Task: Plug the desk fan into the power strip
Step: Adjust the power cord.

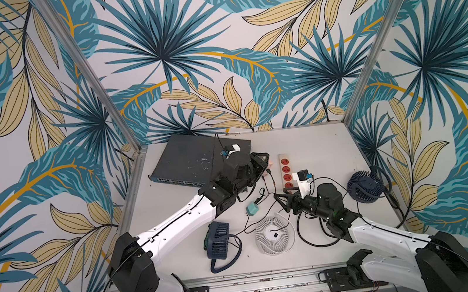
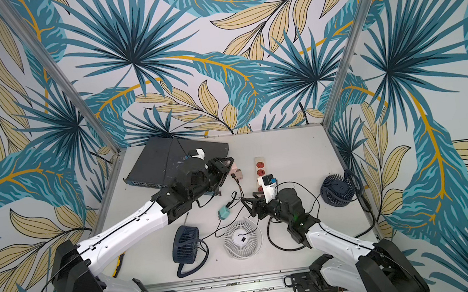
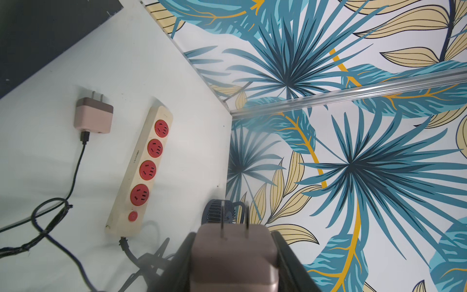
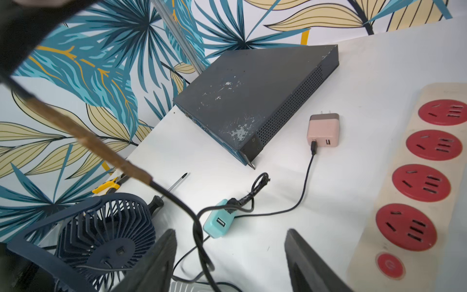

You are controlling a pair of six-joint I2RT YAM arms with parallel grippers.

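The cream power strip lies face up on the table with its red sockets empty. My left gripper is shut on a mauve plug adapter whose two prongs point away from the camera, left of the strip's far end. A second pink adapter lies on the table with a black cable in it. My right gripper hovers open by the strip's near end; a black cable crosses between its fingers. Three desk fans lie near: white, navy, round navy.
A dark grey network switch lies at the back left. A teal adapter and tangled black cables lie mid-table. A screwdriver and yellow pliers lie near the navy fan. The strip's thick cord leaves its near end.
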